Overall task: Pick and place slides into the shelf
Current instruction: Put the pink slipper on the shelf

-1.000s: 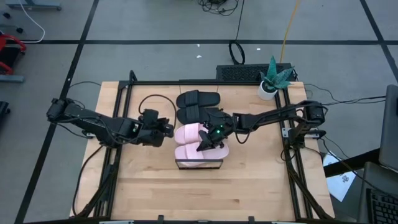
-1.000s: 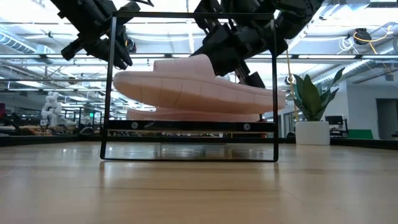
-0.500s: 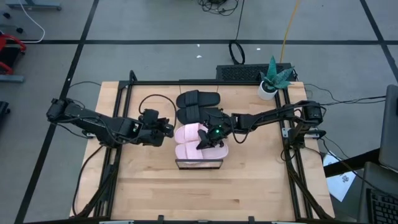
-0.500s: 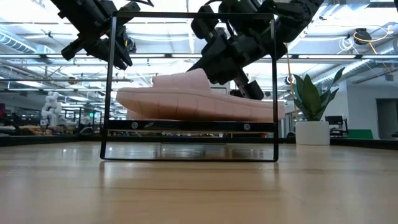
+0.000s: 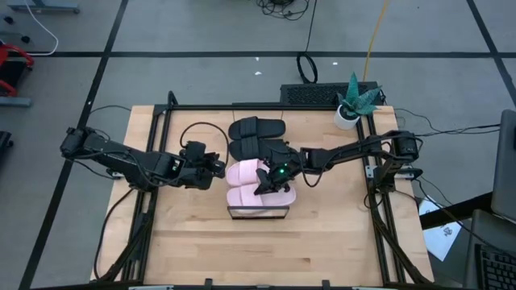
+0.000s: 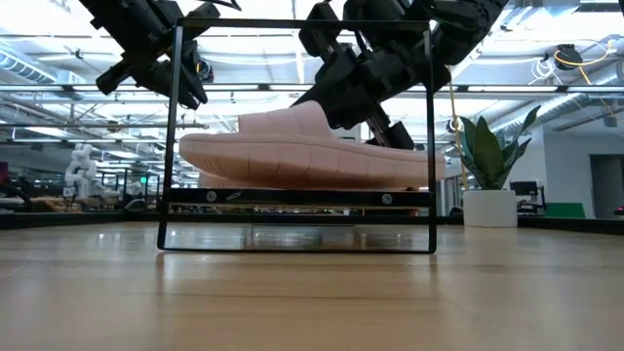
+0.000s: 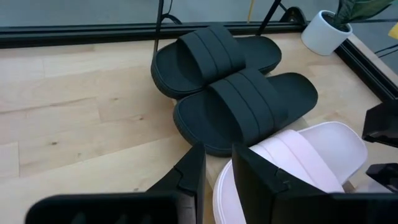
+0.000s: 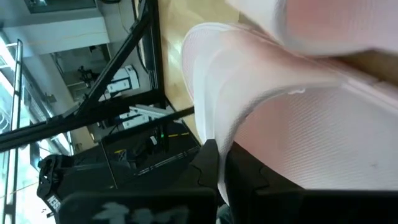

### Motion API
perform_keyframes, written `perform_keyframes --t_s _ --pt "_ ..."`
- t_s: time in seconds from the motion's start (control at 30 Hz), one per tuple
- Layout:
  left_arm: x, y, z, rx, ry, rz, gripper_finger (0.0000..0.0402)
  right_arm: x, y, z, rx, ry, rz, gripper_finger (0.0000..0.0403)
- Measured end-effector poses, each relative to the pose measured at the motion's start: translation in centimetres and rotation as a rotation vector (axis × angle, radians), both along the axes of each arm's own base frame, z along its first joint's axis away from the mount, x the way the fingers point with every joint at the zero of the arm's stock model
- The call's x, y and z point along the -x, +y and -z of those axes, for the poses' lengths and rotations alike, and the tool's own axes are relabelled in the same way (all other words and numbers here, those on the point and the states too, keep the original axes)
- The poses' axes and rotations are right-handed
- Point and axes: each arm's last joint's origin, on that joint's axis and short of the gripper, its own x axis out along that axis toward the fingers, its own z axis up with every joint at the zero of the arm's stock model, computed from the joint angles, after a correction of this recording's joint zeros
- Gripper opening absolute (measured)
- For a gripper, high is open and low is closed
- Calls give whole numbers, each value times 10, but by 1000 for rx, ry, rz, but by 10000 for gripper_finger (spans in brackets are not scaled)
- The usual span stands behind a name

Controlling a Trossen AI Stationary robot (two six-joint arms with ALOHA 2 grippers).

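Observation:
Two pale pink slides lie across the light-wood shelf (image 5: 258, 213), a plank in a black metal frame (image 6: 292, 196). The near pink slide (image 5: 248, 197) (image 6: 292, 161) has my right gripper (image 5: 268, 184) (image 6: 356, 102) shut on it. The far pink slide (image 5: 242, 171) (image 6: 219, 178) sits behind it on the plank. Two black slides (image 5: 256, 127) (image 7: 249, 106) lie sole-down, side by side, on the shelf beyond the pink slides. My left gripper (image 5: 218, 167) (image 7: 217, 171) hovers left of the shelf, its fingers a narrow gap apart and touching nothing. My right gripper pinches the near pink slide by its wide strap (image 6: 317, 119) (image 8: 211, 118), one finger (image 8: 208, 165) on each face of the strap's edge. It comes slanting down from the table's right and far side. The slide lies level, its sole on the shelf plank.
A potted plant in a white pot (image 5: 348, 113) (image 6: 490, 200) stands at the table's far right corner. Black frame rails (image 5: 161, 161) run along the table's left and right sides. Bare wooden tabletop (image 5: 258, 250) lies near the shelf's near side.
My right gripper has moved down and brought the near pink slide with it. The slide hung slightly above the plank and tilted a second ago; now it lies level on the shelf. The gripper stays shut on the strap.

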Motion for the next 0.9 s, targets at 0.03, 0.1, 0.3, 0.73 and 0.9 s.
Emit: perform_keyframes --t_s 0.03,0.1,0.3,0.73,0.9 --pt "0 0 0 0 0 0 74 0 0 0 -2 0 -2 0" --pt "0 0 0 0 0 0 74 0 0 0 -4 1 -3 0" --pt "0 0 0 0 -1 -1 74 0 1 0 -9 5 0 0" --pt "0 0 0 -7 -2 -5 74 0 0 1 7 12 22 0" --pt "0 0 0 -7 -2 -5 74 -1 1 3 2 15 25 0"
